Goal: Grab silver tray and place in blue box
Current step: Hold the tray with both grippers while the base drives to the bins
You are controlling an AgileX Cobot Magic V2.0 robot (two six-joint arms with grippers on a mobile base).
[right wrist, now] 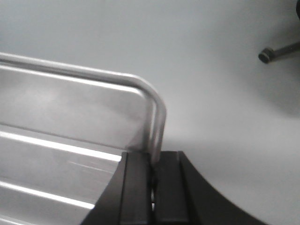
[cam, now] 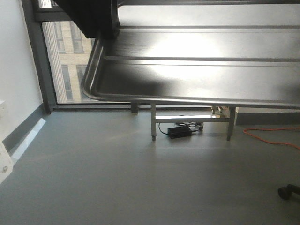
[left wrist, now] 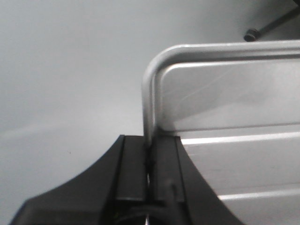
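The silver tray [cam: 187, 75] is held up in the air and fills the upper part of the front view, its two long ridges running across. My left gripper [left wrist: 151, 140] is shut on the rim of the tray [left wrist: 234, 108] at one short end, near a rounded corner. In the front view the same gripper appears as a dark mass [cam: 93, 18] at the tray's upper left. My right gripper [right wrist: 152, 157] is shut on the rim at the opposite end of the tray [right wrist: 61, 122]. The blue box is out of view.
Grey floor lies below the tray. A metal table frame [cam: 153, 124] stands by the window [cam: 65, 61], with a black power adapter [cam: 179, 132] under it. An orange cable [cam: 269, 138] runs at the right. A chair caster [cam: 286, 192] sits at the lower right, caster [left wrist: 251, 33], caster [right wrist: 265, 57].
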